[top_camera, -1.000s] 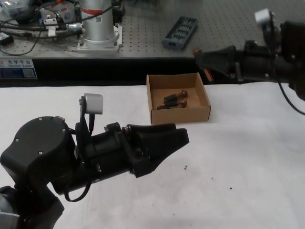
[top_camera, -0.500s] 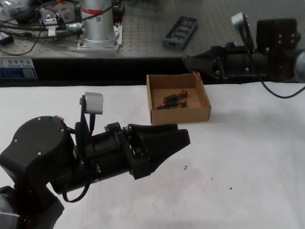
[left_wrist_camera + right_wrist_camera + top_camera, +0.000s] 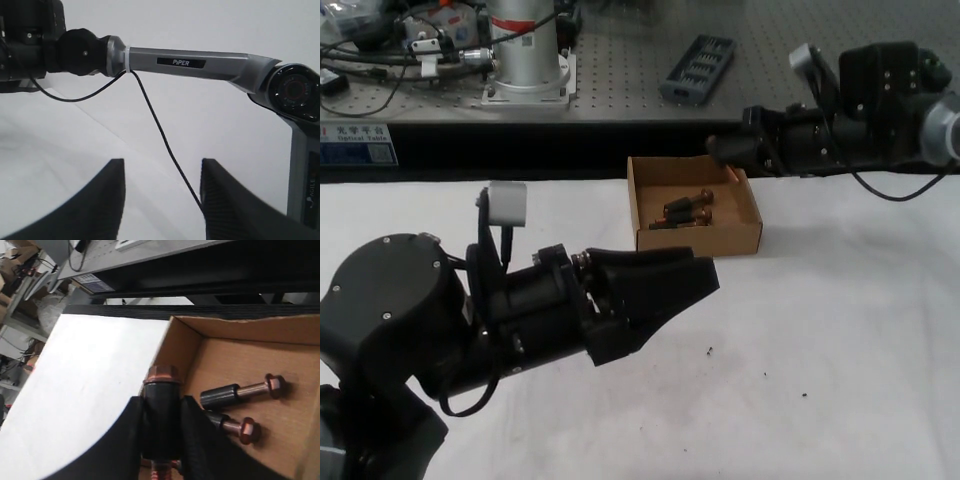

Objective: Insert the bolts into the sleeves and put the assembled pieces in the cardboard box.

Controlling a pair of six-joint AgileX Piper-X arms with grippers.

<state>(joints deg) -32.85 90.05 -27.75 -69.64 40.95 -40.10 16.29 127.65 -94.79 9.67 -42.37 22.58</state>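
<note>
The cardboard box [image 3: 700, 238] stands at the back middle of the white bench. Three assembled pieces [image 3: 686, 212], each a black sleeve with a copper bolt through it, lie inside it. My right gripper [image 3: 718, 148] hovers over the box's back right corner. In the right wrist view this gripper [image 3: 162, 404] is shut on a fourth assembled piece [image 3: 161, 387], a black sleeve with a copper bolt head on top, above the box's [image 3: 177, 352] edge and beside the pieces [image 3: 242, 391] lying inside. My left gripper [image 3: 670, 285] hangs open and empty over the bench, in front of the box; its fingers [image 3: 102, 210] are spread.
Behind the bench's back edge lies a perforated metal table with a metal post [image 3: 525, 50], cables and a blue-grey ribbed rack [image 3: 698, 65]. White bench surface [image 3: 820, 380] spreads to the front and right of the box. The right arm [image 3: 200, 62] crosses the left wrist view farther off.
My right arm has swung left, bringing its gripper from beside the box to over its back right corner. The left arm has shifted only slightly.
</note>
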